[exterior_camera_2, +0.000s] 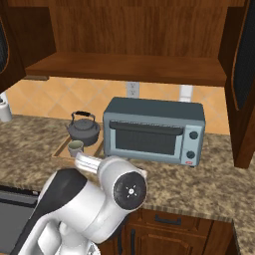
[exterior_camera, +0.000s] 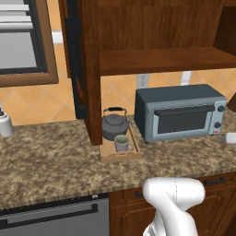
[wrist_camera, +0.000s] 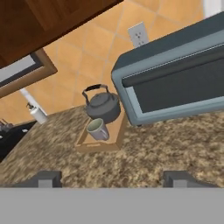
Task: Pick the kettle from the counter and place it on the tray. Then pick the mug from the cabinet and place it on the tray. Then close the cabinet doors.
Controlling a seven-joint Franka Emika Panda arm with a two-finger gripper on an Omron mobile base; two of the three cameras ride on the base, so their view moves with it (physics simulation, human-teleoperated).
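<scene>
Kettle (exterior_camera: 115, 125) and mug (exterior_camera: 121, 143) both on tray (exterior_camera: 119, 155), mug just in front of kettle, beside toaster oven (exterior_camera: 179, 112) on counter (exterior_camera: 50, 156). Cabinet doors (exterior_camera: 75, 55) open. End effector (wrist_camera: 113, 178) spread, empty, well back from tray.

The tray (exterior_camera: 119, 154) lies on the surface (exterior_camera: 50, 156), just left of the toaster oven (exterior_camera: 180, 112); on it the kettle (exterior_camera: 115, 124) stands at the back, and the mug (exterior_camera: 121, 143) stands before it, close beside it; the cabinet (exterior_camera: 156, 34) hangs above, its shelf (exterior_camera: 166, 60) over the toaster oven; one of the cabinet doors (exterior_camera: 76, 60) stands open just left of the tray, the other (exterior_camera_2: 244, 74) open at the far right; a wall outlet (exterior_camera: 142, 81) sits behind the toaster oven; a bottle (exterior_camera: 5, 123) stands far left on the surface, well apart from the tray; drawers (exterior_camera_2: 169, 221) lie below the surface's front edge.
</scene>
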